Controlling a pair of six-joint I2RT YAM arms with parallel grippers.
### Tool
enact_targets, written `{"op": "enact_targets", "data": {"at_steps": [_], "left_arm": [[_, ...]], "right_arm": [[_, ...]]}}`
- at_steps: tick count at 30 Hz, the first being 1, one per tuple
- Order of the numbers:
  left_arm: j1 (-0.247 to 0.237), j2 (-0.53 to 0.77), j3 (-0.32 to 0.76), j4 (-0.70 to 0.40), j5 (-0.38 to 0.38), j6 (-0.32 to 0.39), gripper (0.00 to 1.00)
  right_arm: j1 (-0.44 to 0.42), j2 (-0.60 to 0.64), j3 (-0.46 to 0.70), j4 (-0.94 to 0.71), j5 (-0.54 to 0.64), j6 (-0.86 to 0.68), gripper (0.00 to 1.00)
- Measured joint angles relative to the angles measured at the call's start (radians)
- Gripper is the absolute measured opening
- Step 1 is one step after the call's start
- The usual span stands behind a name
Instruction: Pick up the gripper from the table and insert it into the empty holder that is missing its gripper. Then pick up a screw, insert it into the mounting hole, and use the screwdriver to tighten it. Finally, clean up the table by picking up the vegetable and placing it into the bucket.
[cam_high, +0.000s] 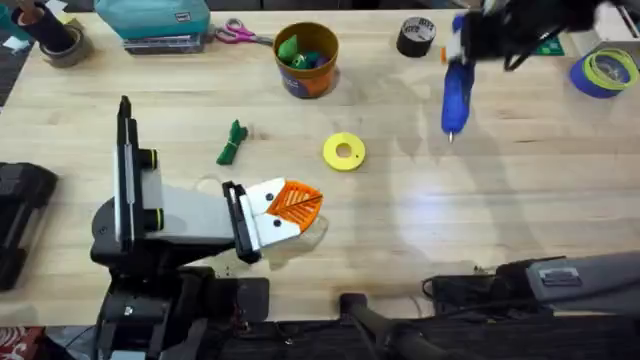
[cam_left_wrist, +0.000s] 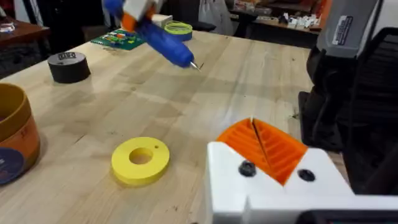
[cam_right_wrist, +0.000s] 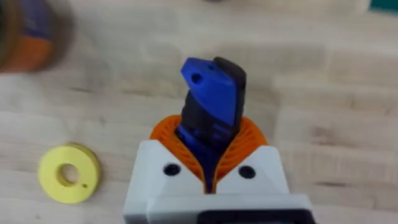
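Overhead: the right gripper (cam_high: 470, 45) carries the screwdriver (cam_high: 457, 95) above the bench (cam_high: 520, 200); the vegetable (cam_high: 232, 142) lies near the bucket (cam_high: 306, 60).
Left wrist: the left gripper (cam_left_wrist: 261, 146) has its pads together.
Right wrist: the pads clamp the screwdriver.

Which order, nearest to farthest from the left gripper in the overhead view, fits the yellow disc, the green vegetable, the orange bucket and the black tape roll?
From the left gripper:
1. Yellow disc, just beyond it, slightly right.
2. Green vegetable, beyond it, to the left.
3. Orange bucket, farther back.
4. Black tape roll, far back right.
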Motion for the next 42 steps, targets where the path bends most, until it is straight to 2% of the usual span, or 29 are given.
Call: {"op": "enact_targets", "data": {"at_steps": [10,16,23,28,36,42], "left_arm": [[0.000,0.000,0.000,0.000,0.000,0.000,0.012],[0.000,0.000,0.000,0.000,0.000,0.000,0.012],[0.000,0.000,0.000,0.000,0.000,0.000,0.012],[0.000,0.000,0.000,0.000,0.000,0.000,0.012],[0.000,0.000,0.000,0.000,0.000,0.000,0.012],[0.000,0.000,0.000,0.000,0.000,0.000,0.012]], "right_arm": [[0.117,-0.235,0.018,0.279,-0.021,0.000,0.025],[0.251,-0.283,0.018,0.440,-0.025,0.000,0.025],[0.406,-0.284,0.018,0.590,-0.048,0.000,0.025],[0.461,-0.284,0.018,0.723,-0.217,0.000,0.025],[0.463,-0.284,0.018,0.895,-0.548,0.024,0.025],[0.463,-0.284,0.018,0.949,-0.769,0.038,0.025]]}}
